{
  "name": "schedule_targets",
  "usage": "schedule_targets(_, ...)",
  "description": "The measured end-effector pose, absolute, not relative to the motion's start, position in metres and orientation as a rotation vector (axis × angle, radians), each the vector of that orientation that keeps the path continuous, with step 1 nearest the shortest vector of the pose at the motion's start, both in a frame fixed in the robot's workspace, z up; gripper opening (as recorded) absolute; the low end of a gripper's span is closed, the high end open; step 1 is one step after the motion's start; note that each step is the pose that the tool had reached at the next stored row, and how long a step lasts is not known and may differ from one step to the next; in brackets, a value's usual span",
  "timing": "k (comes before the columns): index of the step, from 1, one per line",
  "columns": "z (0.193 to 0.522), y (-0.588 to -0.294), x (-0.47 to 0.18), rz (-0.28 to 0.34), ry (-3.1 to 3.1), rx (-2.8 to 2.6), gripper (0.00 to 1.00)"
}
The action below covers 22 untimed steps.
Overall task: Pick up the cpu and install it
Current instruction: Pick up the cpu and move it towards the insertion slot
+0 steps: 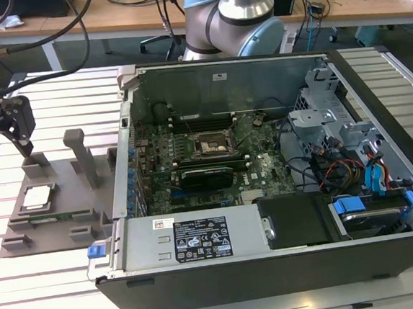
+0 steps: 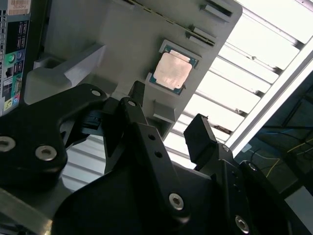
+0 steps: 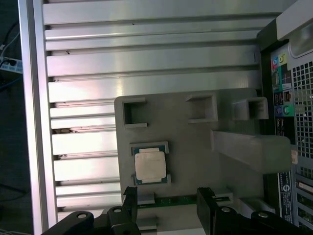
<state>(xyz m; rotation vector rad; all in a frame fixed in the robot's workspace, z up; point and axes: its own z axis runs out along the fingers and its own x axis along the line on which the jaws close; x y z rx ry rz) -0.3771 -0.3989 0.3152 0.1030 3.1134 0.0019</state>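
Observation:
The cpu [image 1: 38, 197] is a small square chip with a silver-grey top, lying flat in a recess of the grey fixture tray [image 1: 63, 183] at the exterior view's left. My gripper [image 1: 5, 148] hangs above the tray's far left corner, open, with nothing between its black fingers. Both wrist views show the cpu [image 2: 172, 74] [image 3: 150, 165] a short way ahead of the open gripper [image 2: 168, 115] [image 3: 167, 198], not touched by it. The black motherboard socket [image 1: 209, 145] sits inside the open computer case [image 1: 199, 238].
The tray carries upright grey posts [image 1: 84, 156] and small brackets [image 3: 201, 107] around the cpu. The case's metal wall [image 1: 124, 169] stands right beside the tray. The arm's base [image 1: 230, 15] rises behind the case. Everything rests on a slatted aluminium table [image 3: 146, 58].

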Motion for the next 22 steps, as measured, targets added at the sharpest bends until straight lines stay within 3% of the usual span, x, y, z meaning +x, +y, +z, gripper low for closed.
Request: schedule_targets(22,0.301,-0.400,-0.380,-0.003,3.114,0.080,0.60)
